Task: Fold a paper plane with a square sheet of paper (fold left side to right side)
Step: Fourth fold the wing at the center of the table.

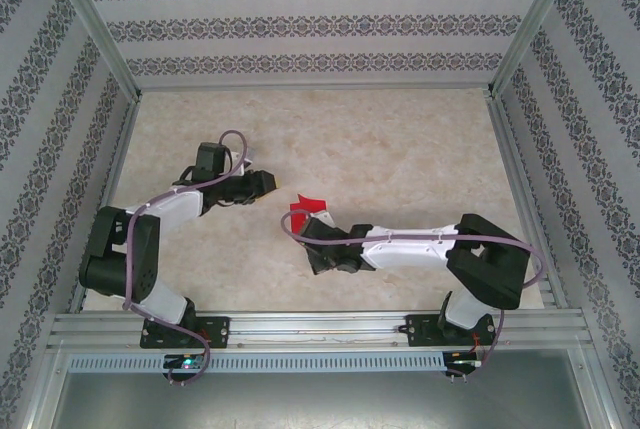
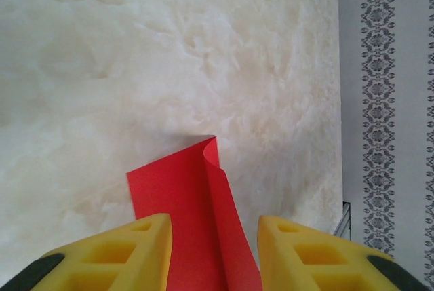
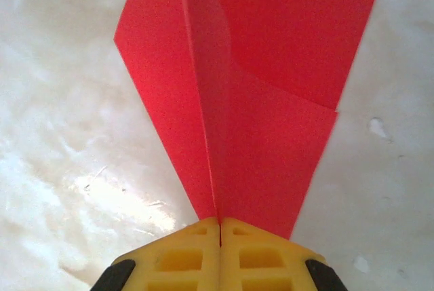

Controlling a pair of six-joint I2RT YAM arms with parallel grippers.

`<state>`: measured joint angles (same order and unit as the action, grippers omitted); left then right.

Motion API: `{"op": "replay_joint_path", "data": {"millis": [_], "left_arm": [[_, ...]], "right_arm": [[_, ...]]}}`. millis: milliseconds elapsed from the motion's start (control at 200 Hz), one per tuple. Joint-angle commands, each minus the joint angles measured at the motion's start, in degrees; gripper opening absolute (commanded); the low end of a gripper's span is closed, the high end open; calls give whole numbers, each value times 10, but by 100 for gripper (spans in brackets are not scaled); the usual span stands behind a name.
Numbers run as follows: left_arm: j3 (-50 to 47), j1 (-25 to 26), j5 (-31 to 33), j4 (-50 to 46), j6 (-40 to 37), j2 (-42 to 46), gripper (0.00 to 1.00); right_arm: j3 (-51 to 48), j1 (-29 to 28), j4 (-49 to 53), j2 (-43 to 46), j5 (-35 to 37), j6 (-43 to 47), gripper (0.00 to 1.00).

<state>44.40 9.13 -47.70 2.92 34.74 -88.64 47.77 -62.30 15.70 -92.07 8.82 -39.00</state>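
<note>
Late creasing step, by the look; paper plane (image 1: 303, 204) at centre of top view on desk (image 1: 400, 149); right tool (image 3: 220, 226) pressed together, pinching its narrow tip; left tool (image 2: 213, 237) parted in the air left of the paper; next likely calls for flattening raised flap.

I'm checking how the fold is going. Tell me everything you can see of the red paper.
The red paper is thin, plain, bright and unmarked. It is partly folded: a raised crease runs down its middle with a flap on each side, one of them curling. It is on the pale table, near the middle. The right fingers are shut on its narrow end, pinching the crease. The left fingers stand apart in the air to the left of the paper, not visibly pressing it.
</note>
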Motion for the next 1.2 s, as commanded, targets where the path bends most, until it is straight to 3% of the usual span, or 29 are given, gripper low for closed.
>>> {"op": "replay_joint_path", "data": {"millis": [0,245,495,794,1194], "left_arm": [[-17,-3,-16,-42,-37,23,37],[-64,6,-31,-33,-36,44,38],[-101,48,-24,-11,-15,65,42],[-96,123,15,28,16,40,47],[-66,164,45,47,31,-16,48]], "right_arm": [[-38,23,-100,25,-117,17,0],[-108,77,-226,49,-241,-5,0],[-161,124,-320,47,-332,-40,0],[-203,161,-429,21,-402,-82,0],[-206,166,-469,-20,-424,-99,0]]}}
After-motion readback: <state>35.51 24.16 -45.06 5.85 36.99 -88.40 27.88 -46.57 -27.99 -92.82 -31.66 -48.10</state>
